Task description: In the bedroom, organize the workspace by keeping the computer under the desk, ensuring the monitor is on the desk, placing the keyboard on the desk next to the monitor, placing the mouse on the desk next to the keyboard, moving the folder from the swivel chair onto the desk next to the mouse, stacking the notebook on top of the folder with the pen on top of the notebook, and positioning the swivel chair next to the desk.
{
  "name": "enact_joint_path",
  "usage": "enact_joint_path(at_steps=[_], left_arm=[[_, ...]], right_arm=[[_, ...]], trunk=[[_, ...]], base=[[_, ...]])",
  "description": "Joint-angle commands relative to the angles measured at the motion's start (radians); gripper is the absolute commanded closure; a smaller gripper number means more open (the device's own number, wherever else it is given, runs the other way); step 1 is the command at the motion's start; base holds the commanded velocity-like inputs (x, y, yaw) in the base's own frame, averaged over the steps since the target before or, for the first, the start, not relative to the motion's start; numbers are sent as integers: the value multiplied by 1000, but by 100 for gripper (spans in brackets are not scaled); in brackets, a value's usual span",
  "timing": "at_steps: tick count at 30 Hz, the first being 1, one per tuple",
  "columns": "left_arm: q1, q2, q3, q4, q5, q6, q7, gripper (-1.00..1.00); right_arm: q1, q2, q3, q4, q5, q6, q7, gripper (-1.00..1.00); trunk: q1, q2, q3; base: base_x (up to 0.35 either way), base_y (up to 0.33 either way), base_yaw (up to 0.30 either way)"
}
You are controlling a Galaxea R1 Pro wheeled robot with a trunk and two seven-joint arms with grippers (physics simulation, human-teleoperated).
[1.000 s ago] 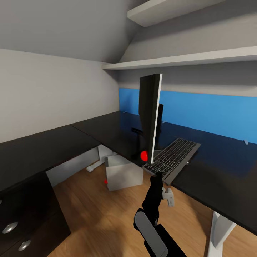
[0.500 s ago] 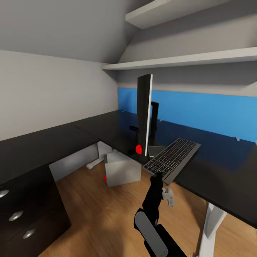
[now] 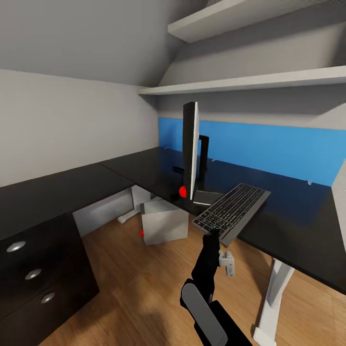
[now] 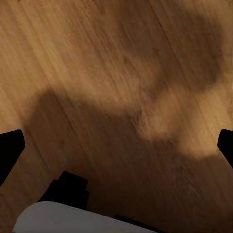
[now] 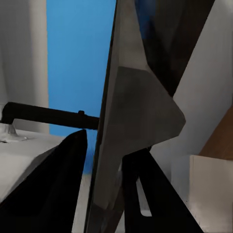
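Keyboard (image 3: 232, 213) clamped edge-on in right hand (image 3: 210, 236), tilted above desk (image 3: 288, 226) edge, beside monitor (image 3: 191, 150).

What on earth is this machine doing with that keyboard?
The robot is tidying a desk. Its right gripper is clamped on the near edge of the keyboard, holding it tilted in the air above the black desk, beside the upright monitor. A grey computer case stands on the wooden floor under the desk. The left gripper is open and empty, pointing at the floor.

Black arm (image 3: 205, 269), grey oval panel, white bracket.
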Motion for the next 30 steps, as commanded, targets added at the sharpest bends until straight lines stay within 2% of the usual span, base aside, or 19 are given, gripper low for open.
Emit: enact_joint_path(at_steps=[1,5,10,12,15,19,30], left_arm=[[0,-1,0,-2,10,4,7,-100],[0,0,0,5,10,-14,10,-100],[0,0,-1,60,10,-153,9,-100],[0,0,-1,67,10,-184,9,-100],[0,2,0,71,11,-196,11,-100],[0,20,-1,94,11,-201,14,-100],[0,29,-1,104,11,-203,13,-100]], right_arm=[[0,0,3,-21,5,-3,-11,100],[1,0,5,-66,2,-3,-14,100],[4,0,5,-86,2,-3,-14,100],[10,0,5,-111,2,-3,-15,100],[43,0,4,-156,2,-3,-16,100],[72,0,5,-196,2,-3,-16,100],[81,0,6,-201,6,-3,-8,100]], trunk=[[-4,7,2],[-19,35,15],[-39,70,31],[-46,84,37],[-58,105,46],[-73,133,59],[-115,210,93]], base=[[-5,-3,0],[-1,-1,0],[0,0,0],[0,0,0],[0,0,0],[0,0,0],[0,0,0]])
